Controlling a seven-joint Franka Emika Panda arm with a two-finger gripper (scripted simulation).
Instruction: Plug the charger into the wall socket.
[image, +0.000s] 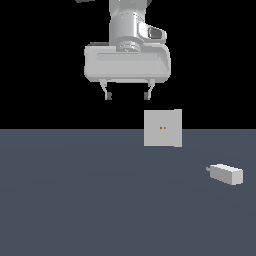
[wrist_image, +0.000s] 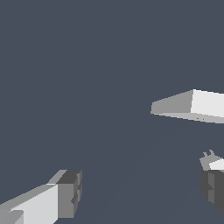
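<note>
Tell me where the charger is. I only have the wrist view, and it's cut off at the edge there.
Observer: In the exterior view the charger lies whole on the floor, to that view's right of the wall socket and nearer the camera.
Operator: Which way does its prong point?
Observer: Toward the exterior view's left.
Operator: Is the gripper close to it?
Observer: No, the gripper hangs open and empty, well above the floor.
</note>
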